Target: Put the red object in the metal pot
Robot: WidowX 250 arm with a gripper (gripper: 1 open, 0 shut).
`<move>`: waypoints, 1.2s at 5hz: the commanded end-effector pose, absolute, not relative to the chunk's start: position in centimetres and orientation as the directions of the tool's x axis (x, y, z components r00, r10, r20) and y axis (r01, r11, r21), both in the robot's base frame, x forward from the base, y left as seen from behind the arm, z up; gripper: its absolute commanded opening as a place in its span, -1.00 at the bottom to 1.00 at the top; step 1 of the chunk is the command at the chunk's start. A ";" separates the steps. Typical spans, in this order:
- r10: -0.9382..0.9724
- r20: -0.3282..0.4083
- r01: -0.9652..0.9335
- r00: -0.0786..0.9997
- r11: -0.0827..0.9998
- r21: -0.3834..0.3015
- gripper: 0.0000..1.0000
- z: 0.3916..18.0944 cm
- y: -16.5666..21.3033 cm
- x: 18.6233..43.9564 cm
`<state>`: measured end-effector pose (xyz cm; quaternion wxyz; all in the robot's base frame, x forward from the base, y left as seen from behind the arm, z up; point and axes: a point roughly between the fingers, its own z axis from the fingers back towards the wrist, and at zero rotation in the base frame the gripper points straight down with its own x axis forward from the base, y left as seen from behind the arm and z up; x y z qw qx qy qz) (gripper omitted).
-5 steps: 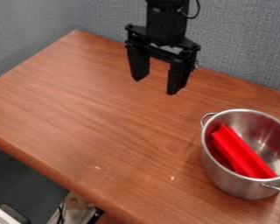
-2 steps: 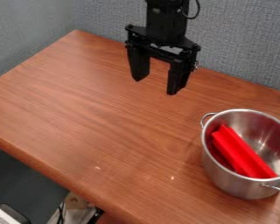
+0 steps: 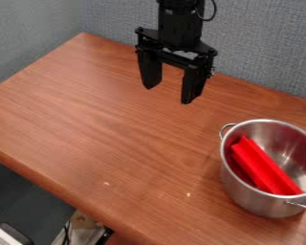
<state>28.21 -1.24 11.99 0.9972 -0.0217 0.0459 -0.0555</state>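
red object (image 3: 262, 165) lying inside metal pot (image 3: 235, 182); placing looking done. gripper (image 3: 170, 82) hanging well apart over wooden table (image 3: 92, 115), fingers spread, gripping nothing.

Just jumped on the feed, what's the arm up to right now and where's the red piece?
The red object already lies inside the metal pot, leaning along its inner wall, at the table's near right corner. The gripper is open and empty, pointing down over the far side of the table, well clear of the pot. Nothing is being handled at this moment; the placing looks done.
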 end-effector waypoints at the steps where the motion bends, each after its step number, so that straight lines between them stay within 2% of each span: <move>1: -0.101 -0.030 0.099 0.994 0.994 -0.048 1.00 13.5 -1.0 28.3; 6: -0.103 -0.026 0.102 0.994 0.994 -0.039 1.00 13.5 -1.0 28.3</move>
